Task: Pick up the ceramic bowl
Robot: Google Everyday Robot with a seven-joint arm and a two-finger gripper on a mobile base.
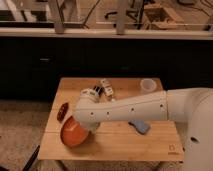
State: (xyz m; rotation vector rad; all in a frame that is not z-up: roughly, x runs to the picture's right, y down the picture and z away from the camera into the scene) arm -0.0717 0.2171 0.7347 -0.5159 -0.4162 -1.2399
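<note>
A: While the claw [76, 125] is hidden behind the white arm [125, 110] at the wide orange-red ceramic bowl [72, 136], I cannot tell its opening.

B: The bowl is held up near the wooden counter's [125, 145] front-left edge; I think a weak rim grip may tip it off.

hand [75, 126] hidden behind arm [125, 111], ceramic bowl [73, 135] partly covered

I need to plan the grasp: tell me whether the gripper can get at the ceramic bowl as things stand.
Probably yes. The gripper, at the arm's end, already holds the ceramic bowl up near the table's front left, with nothing between them. The arm hides the contact itself.
</note>
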